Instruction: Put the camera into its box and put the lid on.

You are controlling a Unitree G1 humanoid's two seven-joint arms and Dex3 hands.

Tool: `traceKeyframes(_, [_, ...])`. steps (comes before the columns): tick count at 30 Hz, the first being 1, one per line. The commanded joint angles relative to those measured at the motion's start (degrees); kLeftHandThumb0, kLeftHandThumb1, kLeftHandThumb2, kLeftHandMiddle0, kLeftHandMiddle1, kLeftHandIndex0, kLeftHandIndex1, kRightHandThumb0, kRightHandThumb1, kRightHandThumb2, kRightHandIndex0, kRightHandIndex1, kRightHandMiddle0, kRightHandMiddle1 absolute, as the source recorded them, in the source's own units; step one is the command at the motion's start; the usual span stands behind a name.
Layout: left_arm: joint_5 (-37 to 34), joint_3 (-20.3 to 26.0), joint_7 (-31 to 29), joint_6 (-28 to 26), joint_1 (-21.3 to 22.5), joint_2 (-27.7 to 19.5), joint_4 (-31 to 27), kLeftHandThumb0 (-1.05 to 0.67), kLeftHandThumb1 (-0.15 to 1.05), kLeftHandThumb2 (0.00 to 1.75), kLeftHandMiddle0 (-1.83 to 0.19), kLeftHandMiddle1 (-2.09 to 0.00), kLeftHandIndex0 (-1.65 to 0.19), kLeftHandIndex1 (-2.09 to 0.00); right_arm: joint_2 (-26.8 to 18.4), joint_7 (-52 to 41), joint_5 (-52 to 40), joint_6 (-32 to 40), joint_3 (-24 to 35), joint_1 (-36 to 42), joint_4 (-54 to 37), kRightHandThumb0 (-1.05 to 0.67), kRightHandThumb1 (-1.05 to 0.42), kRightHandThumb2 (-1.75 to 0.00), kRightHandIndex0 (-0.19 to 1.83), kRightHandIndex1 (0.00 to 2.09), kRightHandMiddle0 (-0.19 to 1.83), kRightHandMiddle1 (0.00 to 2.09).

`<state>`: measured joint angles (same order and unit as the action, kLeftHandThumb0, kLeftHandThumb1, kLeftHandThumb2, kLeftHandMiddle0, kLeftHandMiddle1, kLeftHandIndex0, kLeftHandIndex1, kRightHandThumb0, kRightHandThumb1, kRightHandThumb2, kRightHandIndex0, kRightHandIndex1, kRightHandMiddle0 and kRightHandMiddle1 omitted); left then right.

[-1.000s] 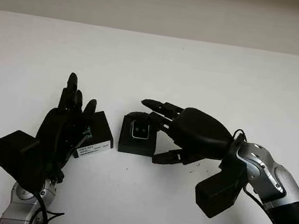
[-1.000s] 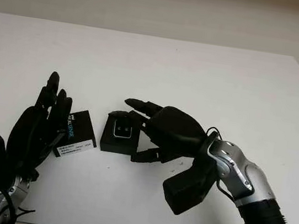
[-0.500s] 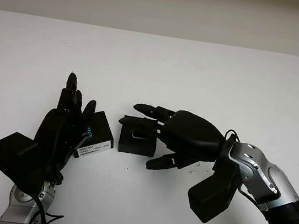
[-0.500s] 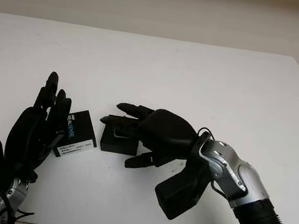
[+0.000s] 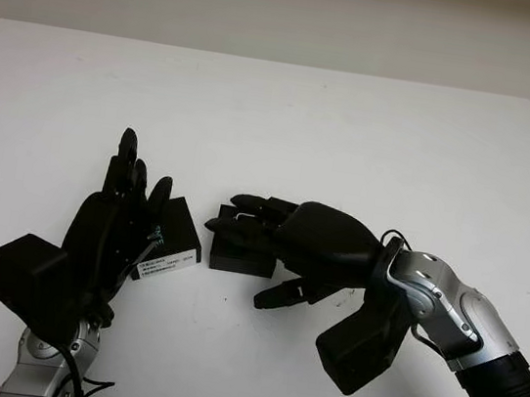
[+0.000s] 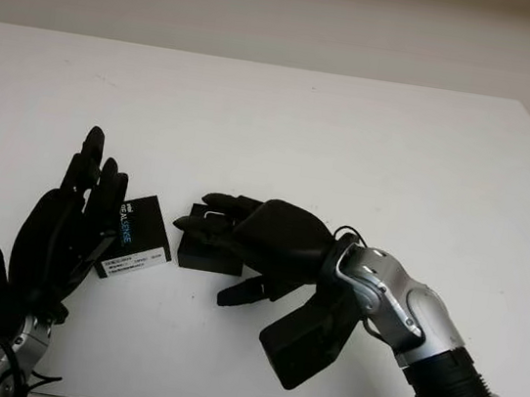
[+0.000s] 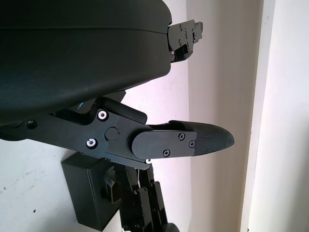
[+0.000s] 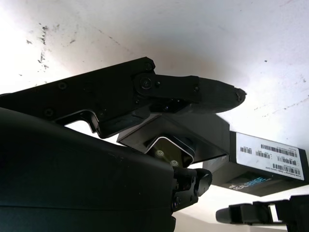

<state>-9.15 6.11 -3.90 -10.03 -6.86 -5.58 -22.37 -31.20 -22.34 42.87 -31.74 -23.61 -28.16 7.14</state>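
The camera [image 8: 169, 151] sat inside its open box [image 5: 237, 254] at the table's [image 5: 355, 122] centre. The right hand [image 5: 270, 234] covered it, grasp unclear. The open left hand [image 5: 119, 218] stood beside the lid [image 5: 172, 245]. Next, probably fetching the lid.

The black lid [image 8: 263, 165] carries a white sticker [image 8: 272, 157] with barcodes and fine print too small to read. Blue lettering on its top [image 8: 247, 183] resembles "REALSENSE", but cannot be made out with certainty.
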Motion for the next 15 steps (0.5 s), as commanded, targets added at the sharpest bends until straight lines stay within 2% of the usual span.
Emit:
traceKeyframes(1, [-0.32, 0.05, -0.04, 0.10, -0.52, 0.29, -1.44, -0.70, 1.05, 0.39, 0.19, 0.00, 0.19, 0.00, 0.63, 0.69, 1.26, 0.76, -0.88, -1.49, 2.02, -0.80, -1.05, -0.47, 0.05, 0.05, 0.05, 0.16])
traceKeyframes(15, [-0.19, -0.29, 0.11, -0.89, -0.65, 0.14, -2.48, -0.71, 1.05, 0.38, 0.19, 0.00, 0.19, 0.00, 4.78, 7.60, 5.87, 3.30, -5.58, -8.35, 17.31, -0.79, -1.05, -0.46, 0.00, 0.03, 0.01, 0.07])
